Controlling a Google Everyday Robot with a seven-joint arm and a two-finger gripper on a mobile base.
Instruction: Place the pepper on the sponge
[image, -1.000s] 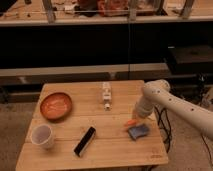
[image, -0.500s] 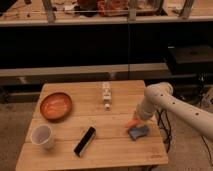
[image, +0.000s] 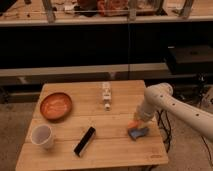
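Hardly moved, claw (image: 136, 120) sits over pepper (image: 133, 124) lying roughly left-right on far edge of sponge (image: 139, 133); grip unclear.

We see one arm (image: 185, 112), and it is creamy white all over. It looks smooth and fat, like a thick pipe. At its thin end is the gripper (image: 137, 120), low over the right side of the wooden table (image: 115, 145). The gripper is small, and we cannot make out its shape. Just up and to the right of the gripper there is a big round joint (image: 159, 94), like a ball. From there a long, thick piece runs off to the gripper's right.
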